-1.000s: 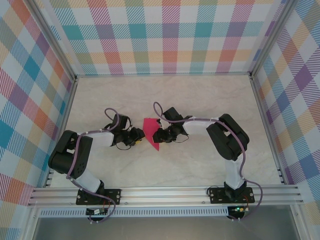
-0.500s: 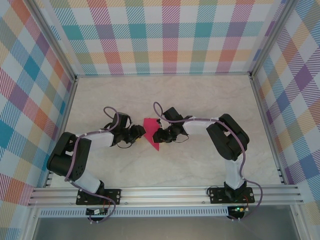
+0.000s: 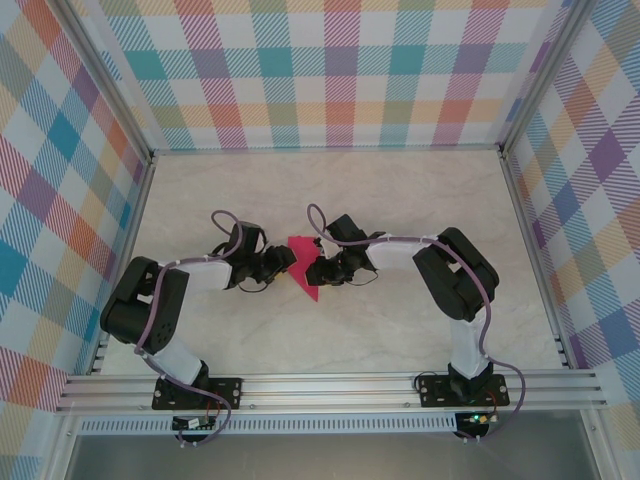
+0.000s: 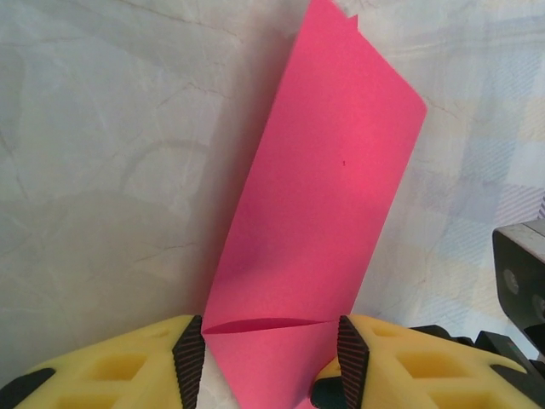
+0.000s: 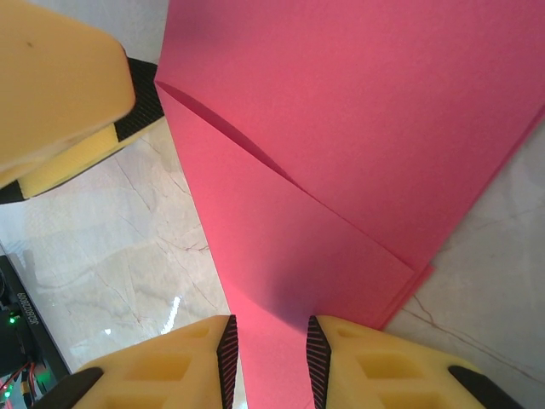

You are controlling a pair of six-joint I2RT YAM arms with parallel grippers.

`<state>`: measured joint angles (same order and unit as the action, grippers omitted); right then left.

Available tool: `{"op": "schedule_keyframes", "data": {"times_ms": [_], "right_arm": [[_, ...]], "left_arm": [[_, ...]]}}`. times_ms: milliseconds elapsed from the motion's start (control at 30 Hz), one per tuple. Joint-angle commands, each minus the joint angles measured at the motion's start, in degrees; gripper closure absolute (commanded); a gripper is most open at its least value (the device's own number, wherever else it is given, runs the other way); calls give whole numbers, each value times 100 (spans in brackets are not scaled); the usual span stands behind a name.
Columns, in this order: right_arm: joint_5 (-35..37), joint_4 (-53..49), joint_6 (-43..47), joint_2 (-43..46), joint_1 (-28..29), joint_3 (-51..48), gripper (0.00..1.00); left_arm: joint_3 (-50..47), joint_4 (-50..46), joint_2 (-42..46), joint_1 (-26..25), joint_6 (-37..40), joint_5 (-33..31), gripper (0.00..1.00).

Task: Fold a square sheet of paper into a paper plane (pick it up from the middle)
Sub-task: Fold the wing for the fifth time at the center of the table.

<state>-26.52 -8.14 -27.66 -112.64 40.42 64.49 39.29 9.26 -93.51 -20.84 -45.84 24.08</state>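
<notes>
table (image 3: 420, 330): marble top; I work mid-table, where both arms reach.
square sheet of paper (image 3: 299, 258): partly folded, layers doubled, one point toward the near edge, sitting between both claws. Not a dart yet, I'd say.
right claw (image 5: 268, 349): part open over the doubled layers, pads apart. It's my anchor so the fold can't slip.
left claw (image 4: 268, 345): spread, a pad on each side of the strip, no clamp visible. Probably set for a regrip.
crease (image 4: 264, 324): short curved fold line at the left pads; looks soft.
</notes>
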Motion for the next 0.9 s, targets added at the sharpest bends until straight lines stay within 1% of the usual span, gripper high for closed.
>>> {"op": "schedule_keyframes", "data": {"times_ms": [0, 67, 167, 300, 533, 667, 767, 867], "right_arm": [[106, -117, 10, -58, -43, -165, 69], [104, -115, 12, -58, -43, -164, 69], [104, -117, 8, -57, -43, -163, 69], [106, -104, 6, -56, -44, -173, 69], [-22, -23, -38, 140, -79, -200, 69], [-46, -77, 21, 393, -92, -139, 68], [40, -114, 79, 574, -105, -124, 66], [339, -108, 168, 855, -105, -209, 62]], "left_arm": [[166, 35, -121, -109, 4, 107, 49], [166, 65, -132, -122, 3, 131, 47], [170, 84, -132, -140, 2, 187, 47], [159, 260, -132, -155, -48, 383, 59], [-6, 588, -110, -155, -173, 464, 71], [-115, 840, -92, -157, -265, 495, 82], [-149, 831, -79, -157, -257, 447, 88], [-167, 676, 3, -165, -247, 284, 94]]}}
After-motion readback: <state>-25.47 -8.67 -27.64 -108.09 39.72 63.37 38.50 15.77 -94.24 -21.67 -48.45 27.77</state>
